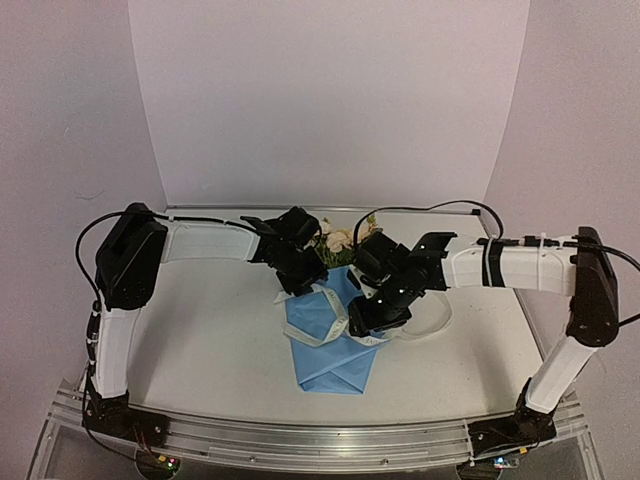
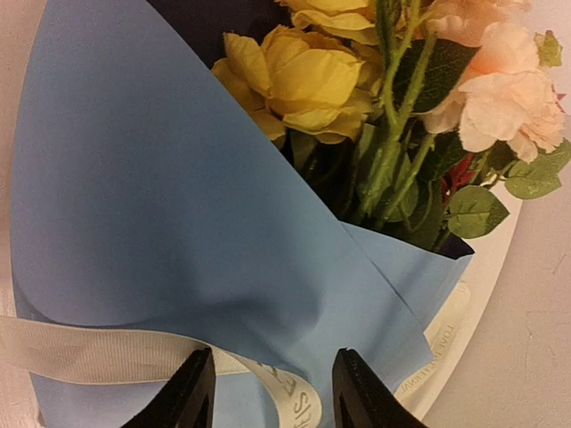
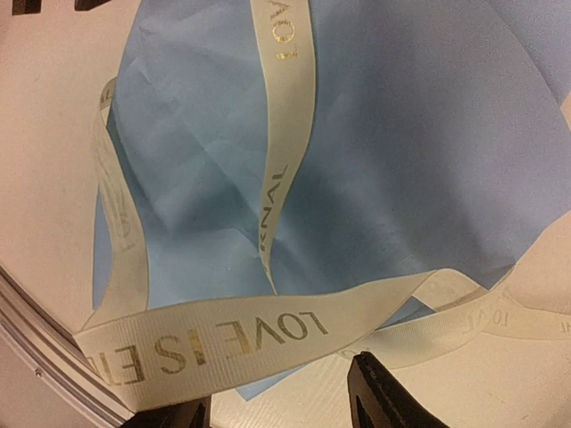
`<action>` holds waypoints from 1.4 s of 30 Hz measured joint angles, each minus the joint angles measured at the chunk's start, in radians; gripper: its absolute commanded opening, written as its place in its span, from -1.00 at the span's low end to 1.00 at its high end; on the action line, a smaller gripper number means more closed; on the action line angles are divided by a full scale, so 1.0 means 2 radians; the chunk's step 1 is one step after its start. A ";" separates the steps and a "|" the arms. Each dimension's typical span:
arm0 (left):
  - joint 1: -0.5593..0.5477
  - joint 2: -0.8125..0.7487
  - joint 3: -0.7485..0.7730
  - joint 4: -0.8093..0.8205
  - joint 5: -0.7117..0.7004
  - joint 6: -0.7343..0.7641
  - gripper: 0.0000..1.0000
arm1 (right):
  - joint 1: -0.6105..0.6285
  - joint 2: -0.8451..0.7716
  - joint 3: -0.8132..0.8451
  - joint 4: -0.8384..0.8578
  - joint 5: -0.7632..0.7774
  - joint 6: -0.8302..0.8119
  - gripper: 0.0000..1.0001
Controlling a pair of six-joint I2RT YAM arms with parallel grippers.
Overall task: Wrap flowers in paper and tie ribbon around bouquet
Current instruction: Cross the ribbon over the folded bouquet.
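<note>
Bouquet (image 1: 335,360) is lying on the table (image 1: 200,330) between the two arms, blooms pointing at the far backdrop and cone tip pointing at the bases. Paper (image 2: 161,178) is already folded round the flowers (image 2: 303,76), light blue outside, navy showing in the mouth. Ribbon (image 3: 214,339) is draping loose over the cone, one strand running up it and another crossing the paper's edge. No knot is showing, so I'm judging that tying is the step in hand and not yet done.

Left gripper (image 2: 272,397) is hanging over the cone's waist, fingers (image 2: 192,397) standing apart, with the ribbon passing under the gap. It's probably sitting there to pick that strand up, but I can't tell if the pads are touching it. Right gripper (image 3: 277,406) is hovering low by the lettered strand, fingers (image 3: 384,392) also apart and gripping nothing, likely placed to take the other length.

Hidden:
- Lower stems are sitting inside the paper.
- Ribbon ends are running out of both wrist views.
- From above, both grippers are covering the cone's upper half, so the ribbon's route behind it is unreadable.
- White curved edge (image 2: 495,267) beside the blooms could be a ribbon loop or a dish, can't tell.
</note>
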 measured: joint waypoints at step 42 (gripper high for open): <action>0.077 -0.133 -0.137 0.064 -0.069 0.225 -1.00 | -0.132 0.001 -0.067 -0.098 0.019 0.137 0.41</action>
